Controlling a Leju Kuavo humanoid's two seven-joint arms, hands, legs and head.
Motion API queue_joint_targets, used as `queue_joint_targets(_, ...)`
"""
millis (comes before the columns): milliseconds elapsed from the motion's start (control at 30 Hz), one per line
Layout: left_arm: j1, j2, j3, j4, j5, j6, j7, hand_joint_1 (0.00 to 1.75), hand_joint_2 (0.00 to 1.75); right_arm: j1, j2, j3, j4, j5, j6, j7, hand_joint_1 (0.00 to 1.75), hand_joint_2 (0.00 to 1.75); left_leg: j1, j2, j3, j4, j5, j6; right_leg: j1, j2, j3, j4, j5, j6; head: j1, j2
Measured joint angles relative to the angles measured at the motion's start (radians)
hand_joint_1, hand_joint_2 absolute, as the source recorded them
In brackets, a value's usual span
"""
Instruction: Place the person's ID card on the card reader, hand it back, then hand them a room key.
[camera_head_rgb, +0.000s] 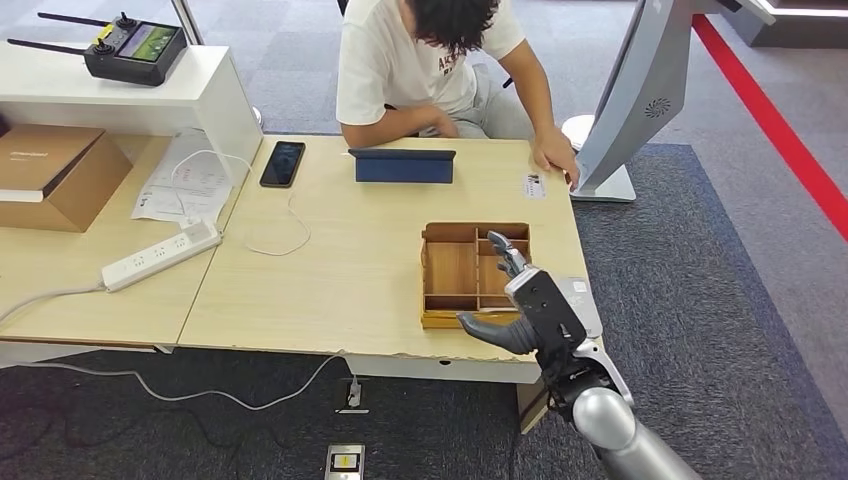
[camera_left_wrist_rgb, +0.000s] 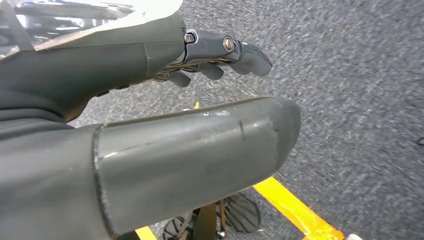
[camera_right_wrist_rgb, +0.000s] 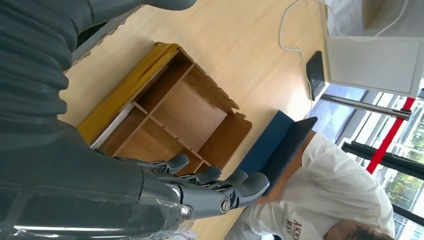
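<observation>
At the far left of my head view a white shelf (camera_head_rgb: 120, 85) carries a black controller (camera_head_rgb: 135, 48) with antennas, and below it sit a cardboard box (camera_head_rgb: 55, 175) and a white power strip (camera_head_rgb: 160, 256), kept to one side, I judge, so the working area stays free. A black phone (camera_head_rgb: 282, 163) lies face up on the tabletop (camera_head_rgb: 330, 280) with a white cable trailing near it.

My left hand (camera_left_wrist_rgb: 150, 100) hangs by my side over grey carpet, holding nothing, its fingers (camera_left_wrist_rgb: 240, 52) stretched out and a little apart.

Across from me a person (camera_head_rgb: 430, 70) in a white shirt leans over the far edge. In front of them stands a dark blue folded stand (camera_head_rgb: 402, 165), which I take for a tablet case. Further right, the person's hand (camera_head_rgb: 555, 155) rests just beside a small white card (camera_head_rgb: 534, 185) near the tabletop's far right corner; I judge this is the ID card, laid there for me to collect.

Nearer me sits a wooden divided tray (camera_head_rgb: 455, 270), probably where room keys are kept, though I cannot make out any inside. My right hand (camera_head_rgb: 525, 300) hovers over the tray's right side, empty, fingers (camera_right_wrist_rgb: 225, 182) extended and spread, the thumb held apart.
</observation>
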Motion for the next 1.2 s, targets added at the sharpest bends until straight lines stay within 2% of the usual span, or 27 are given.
queue_joint_targets(200,-0.001,0.009,0.000,-0.003,-0.014,0.002,-0.014,0.00,0.00,0.053,-0.005,-0.006,-0.022,0.071,0.035,0.025,0.00,1.75,0.000,0.000,0.000,0.000,0.000,0.000,0.000,0.000,0.000,0.000,0.000,0.000,0.000,0.000)
queue_joint_targets(433,-0.001,0.016,-0.001,-0.013,-0.024,0.008,-0.005,0.00,0.00,0.062,-0.002,-0.006,-0.039,0.201,0.027,0.043,0.00,1.75,0.000,0.000,0.000,0.000,0.000,0.000,0.000,0.000,0.000,0.000,0.000,0.000,0.000,0.000)
queue_joint_targets(600,-0.003,0.015,-0.008,-0.016,-0.041,0.008,0.013,0.00,0.00,0.061,0.002,-0.003,-0.043,0.419,-0.029,0.093,0.00,1.75,0.000,0.000,0.000,0.000,0.000,0.000,0.000,0.000,0.000,0.000,0.000,0.000,0.000,0.000)
queue_joint_targets(867,-0.010,0.013,-0.029,-0.016,-0.062,0.008,0.044,0.00,0.00,0.040,0.025,0.016,-0.037,0.918,-0.101,0.219,0.00,1.75,0.000,0.000,0.000,0.000,0.000,0.000,0.000,0.000,0.000,0.000,0.000,0.000,0.000,0.000)
queue_joint_targets(1033,-0.013,0.012,-0.042,-0.016,-0.076,0.008,0.069,0.00,0.00,0.016,0.044,0.031,-0.011,1.066,-0.082,0.246,0.00,1.75,0.000,0.000,-0.001,0.000,0.000,0.000,0.000,0.000,0.000,0.000,0.000,0.000,0.000,0.000)
queue_joint_targets(1200,-0.014,0.013,-0.058,-0.016,-0.082,0.008,0.081,0.00,0.00,-0.002,0.058,0.047,0.037,1.122,-0.047,0.254,0.00,1.75,0.000,0.000,-0.001,0.000,0.000,0.000,0.000,0.000,0.000,0.000,0.000,0.000,0.000,0.000)
